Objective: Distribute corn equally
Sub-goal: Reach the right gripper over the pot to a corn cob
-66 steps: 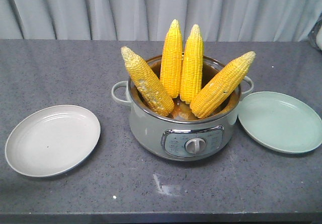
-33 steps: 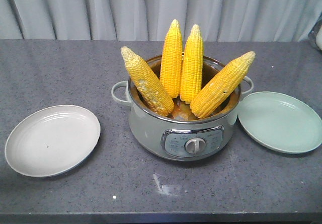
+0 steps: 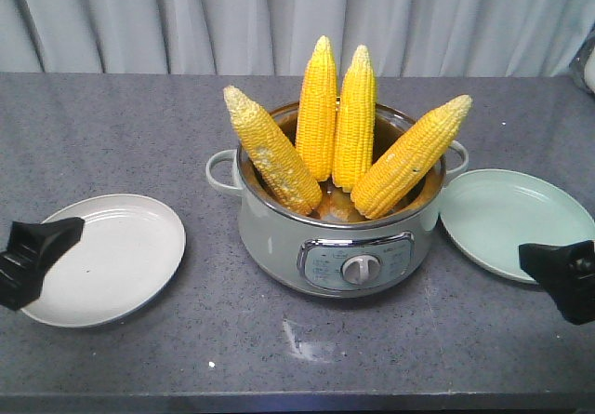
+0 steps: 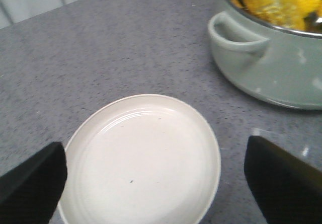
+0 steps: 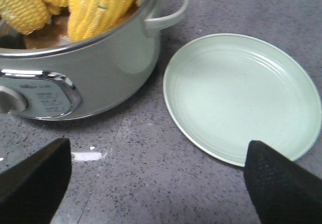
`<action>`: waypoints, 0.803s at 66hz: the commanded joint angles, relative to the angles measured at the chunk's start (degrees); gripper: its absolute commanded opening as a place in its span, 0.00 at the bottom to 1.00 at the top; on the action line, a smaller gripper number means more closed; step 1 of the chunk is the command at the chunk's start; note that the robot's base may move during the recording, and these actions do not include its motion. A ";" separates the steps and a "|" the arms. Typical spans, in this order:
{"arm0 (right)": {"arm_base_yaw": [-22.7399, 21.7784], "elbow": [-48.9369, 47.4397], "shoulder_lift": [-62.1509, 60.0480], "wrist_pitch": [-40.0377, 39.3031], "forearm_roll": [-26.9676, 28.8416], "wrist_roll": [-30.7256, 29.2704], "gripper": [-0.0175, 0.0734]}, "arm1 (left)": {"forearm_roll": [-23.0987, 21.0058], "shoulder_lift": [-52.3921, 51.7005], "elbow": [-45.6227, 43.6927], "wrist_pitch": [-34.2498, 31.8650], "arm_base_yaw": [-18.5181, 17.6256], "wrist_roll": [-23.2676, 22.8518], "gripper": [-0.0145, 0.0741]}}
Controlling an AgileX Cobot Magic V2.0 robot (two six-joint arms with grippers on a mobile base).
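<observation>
Four corn cobs [image 3: 316,107] stand tip-up in the pot [image 3: 279,237], fanned outward: the leftmost leans toward the left pincer [image 4: 155,151], the rightmost toward the right pincer [image 5: 160,148]. Both pincers gape wide, empty.

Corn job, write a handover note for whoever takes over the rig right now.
Left gripper: open, empty, by the white plate.
Right gripper: open, empty, by the green plate.
Corn: all four stand in the pot, between the plates.
Done: nothing yet; both plates are bare.
Left: two to each plate.
</observation>
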 commanded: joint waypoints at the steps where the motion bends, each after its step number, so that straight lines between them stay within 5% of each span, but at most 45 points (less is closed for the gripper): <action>1: 2.72 -3.49 3.06 -4.95 1.62 -2.54 0.89 | -2.74 -0.09 -1.94 -1.61 -2.96 3.11 0.90; 17: 8.09 -11.15 14.31 -9.19 0.49 -2.29 0.87 | -2.68 -0.09 -1.94 0.33 -3.93 3.33 0.86; 53: 8.15 -23.99 32.36 -15.63 9.36 -5.31 0.83 | -2.56 -0.09 -1.94 0.38 -3.93 3.33 0.79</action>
